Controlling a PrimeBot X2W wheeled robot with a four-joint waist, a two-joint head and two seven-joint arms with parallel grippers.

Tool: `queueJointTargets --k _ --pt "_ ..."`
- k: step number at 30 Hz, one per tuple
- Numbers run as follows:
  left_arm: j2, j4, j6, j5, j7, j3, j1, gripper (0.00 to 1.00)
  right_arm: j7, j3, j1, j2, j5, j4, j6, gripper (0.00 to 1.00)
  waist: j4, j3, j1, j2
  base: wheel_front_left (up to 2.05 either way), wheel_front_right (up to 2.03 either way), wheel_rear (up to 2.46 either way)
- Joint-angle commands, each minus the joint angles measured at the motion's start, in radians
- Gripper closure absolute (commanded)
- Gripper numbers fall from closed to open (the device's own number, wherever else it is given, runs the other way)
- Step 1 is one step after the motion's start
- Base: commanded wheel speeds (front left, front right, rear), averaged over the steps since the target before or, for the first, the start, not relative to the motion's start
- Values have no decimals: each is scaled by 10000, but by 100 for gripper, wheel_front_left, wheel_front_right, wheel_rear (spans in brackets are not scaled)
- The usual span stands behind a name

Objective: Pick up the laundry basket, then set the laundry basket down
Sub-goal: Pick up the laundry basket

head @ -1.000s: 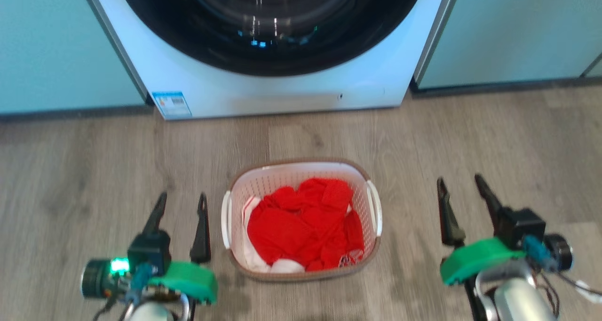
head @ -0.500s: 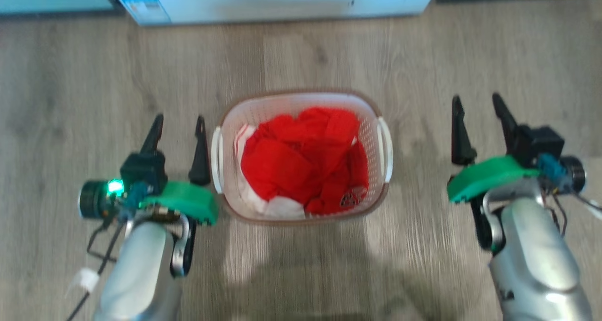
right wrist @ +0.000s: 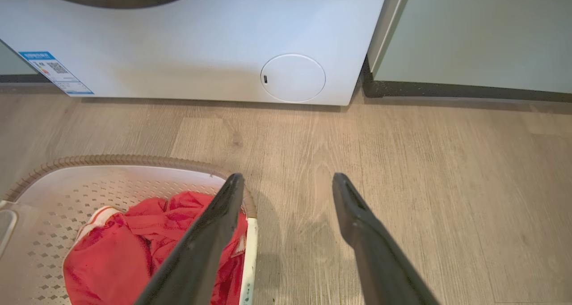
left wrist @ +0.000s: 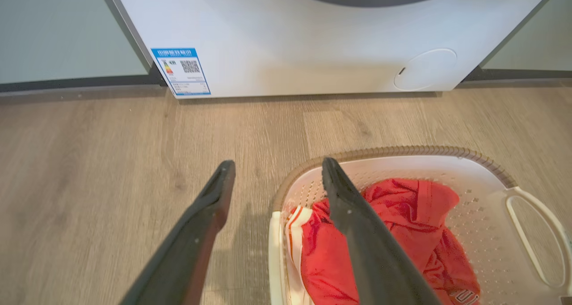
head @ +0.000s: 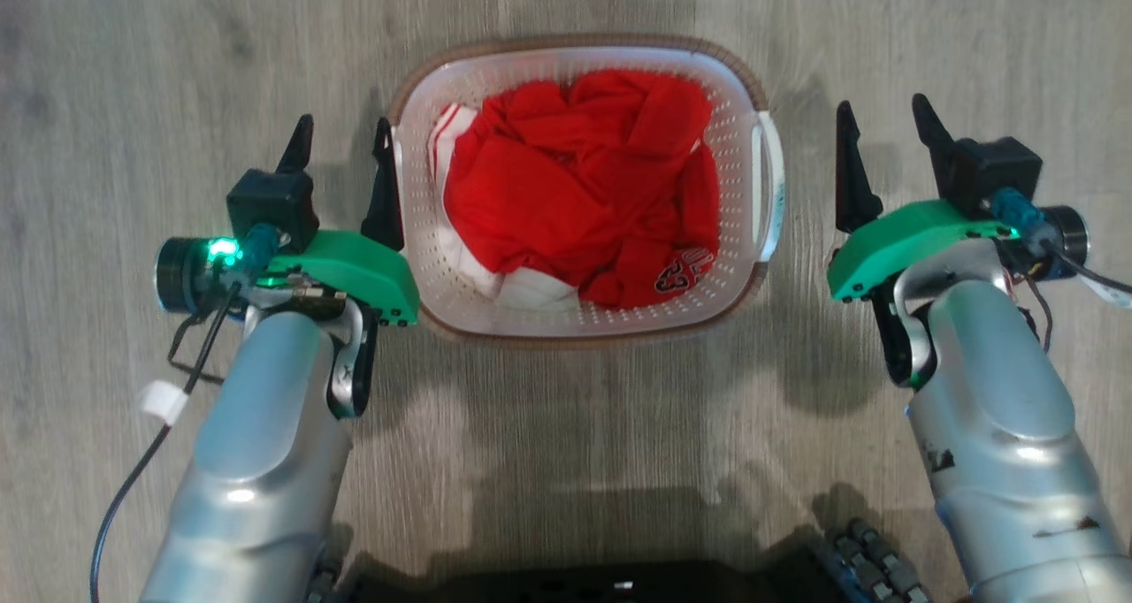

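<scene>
Floor (head: pixel 106 72): pale wood-look planks run under everything, with the robot's shadow falling across the near part
Washing machine (left wrist: pixel 290 41): white front-loader standing on the floor beyond the basket, seen in both wrist views, set between pale green cabinet fronts
Laundry basket (head: pixel 579 316): white, perforated and brown-rimmed, it sits on the floor between the two arms, in front of the washing machine and apart from it
Clothes (head: pixel 566 187): a crumpled red heap with some white fabric fills the basket
Left gripper (head: pixel 344 124): fingers spread and holding nothing, right at the basket's left side; in the head view the inner finger overlaps the left rim, and in the left wrist view the left handle (left wrist: pixel 273 251) shows between the two fingers; contact cannot be told
Right gripper (head: pixel 882 103): fingers spread and empty, near the basket's right side, with a strip of floor showing between the inner finger and the right handle (head: pixel 769 187)
Round cover (right wrist: pixel 292 78): low on the machine's front, towards its right corner
Sticker (left wrist: pixel 181 71): blue-edged energy label at the machine's lower left corner
</scene>
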Motion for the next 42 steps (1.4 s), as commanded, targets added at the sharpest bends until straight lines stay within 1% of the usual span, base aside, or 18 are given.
queueJointTargets --k 1,9,15,19,24,33,42 --pt "142 -38 43 -80 -93 191 -95 0 -122 276 -15 -12 47 -9 14 0 63 397 -2 0 0 0 0" --pt "141 1288 -147 -483 -93 -201 -690 0 -122 628 -454 -12 239 963 14 0 169 1017 -2 0 0 0 0" --pt "141 2283 -415 -780 -93 -669 -1205 0 -122 792 -729 -12 389 1505 14 0 256 1456 -2 0 0 0 0" --pt "141 2912 -501 -973 -93 -995 -1596 0 -122 870 -959 -12 444 1759 14 0 291 1765 -2 0 0 0 0" --pt "141 3651 -527 -1369 -93 -1398 -2037 0 -122 963 -1270 -12 457 2275 14 0 349 2070 -2 0 0 0 0" --pt "141 4298 -528 -1973 -93 -2064 -2484 0 -122 1254 -1635 -12 639 2905 14 0 448 2385 -2 0 0 0 0" --pt "141 4647 -412 -2681 -93 -2726 -2905 0 -122 1607 -1881 -12 876 3342 14 0 514 2644 -2 0 0 0 0"
